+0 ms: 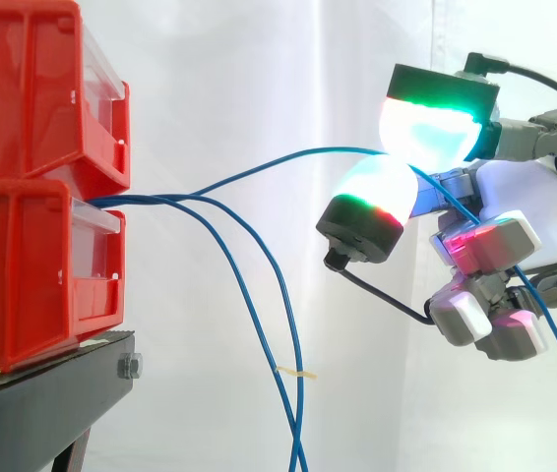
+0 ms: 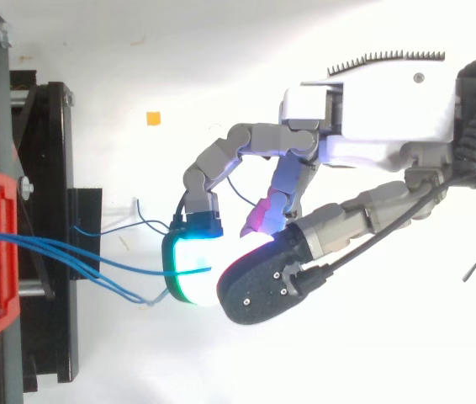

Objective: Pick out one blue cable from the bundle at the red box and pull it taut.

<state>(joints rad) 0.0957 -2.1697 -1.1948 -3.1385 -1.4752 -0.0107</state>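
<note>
**Item 1. Two red plastic storage bins** (image 1: pixel 23 265), stacked at the left edge of the side view on a black metal stand (image 1: pixel 52 393), with a white curtain (image 1: pixel 219 79) behind them.

**Item 2. Bundle of thin blue cables** (image 1: pixel 136 201), coming out at the seam between the two bins, left of centre. Two slack blue cables (image 1: pixel 296 433) droop to the bottom centre of the frame. One carries a small yellow tag (image 1: pixel 294 373).

**Item 3. Selected blue cable** (image 1: pixel 308 154), the task's thing. It rises from the bundle in a shallow arc toward the upper right. It then runs between the glowing pads and trails down to the lower right corner. It is still bowed, so judged not yet taut.

**Item 4. Robot hand** (image 1: pixel 539 211), at the right of the frame. It is closed in a pinch on the selected cable. The two large green-rimmed fingertips (image 1: pixel 431 133) meet on the cable, and the remaining fingers are curled below. The top view shows the hand (image 2: pixel 372 109) at centre right.

**Hazards, as judged:**
- The thin cable may slide through the smooth rounded pads under a pull if the pinch is light.
- The trailing end lies across the curled lower fingers and could catch there.
- If the cables cross inside the bin, the slack ones may be dragged out with it.
- If the cable is anchored, a hard pull could shift the bins on the stand.
</note>
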